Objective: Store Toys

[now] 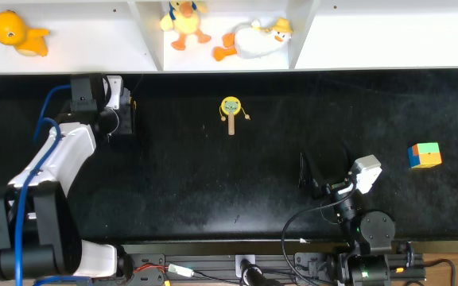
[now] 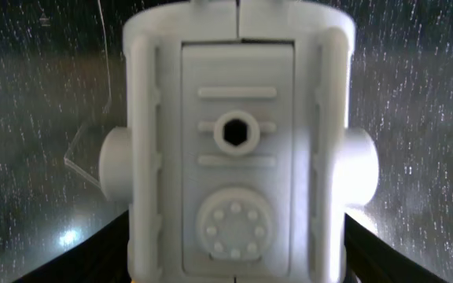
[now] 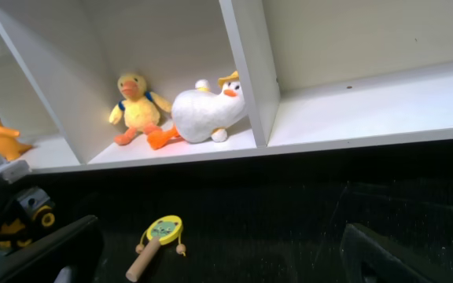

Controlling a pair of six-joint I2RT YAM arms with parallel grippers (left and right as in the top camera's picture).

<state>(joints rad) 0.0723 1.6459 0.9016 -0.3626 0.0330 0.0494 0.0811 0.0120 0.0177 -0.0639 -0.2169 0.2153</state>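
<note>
My left gripper (image 1: 126, 114) is at the table's far left, close to the shelf front, shut on a white plastic toy (image 2: 238, 134) with a round dial and a hex hole; its dark fingers (image 2: 93, 251) flank the toy. A yellow rattle drum (image 1: 230, 113) lies in the middle of the black table (image 1: 213, 183) and is also seen as the rattle (image 3: 157, 236). A multicoloured cube (image 1: 425, 156) sits at the right. My right gripper (image 1: 304, 171) stands open near the front right, fingers (image 3: 49, 248) wide apart, holding nothing.
A white shelf (image 1: 149, 36) runs along the back. An orange duck (image 1: 20, 33) is in its left compartment, a yellow duck (image 1: 185, 22) and a white goose (image 1: 253, 40) in the middle one. The right compartment (image 3: 384, 102) has bare floor.
</note>
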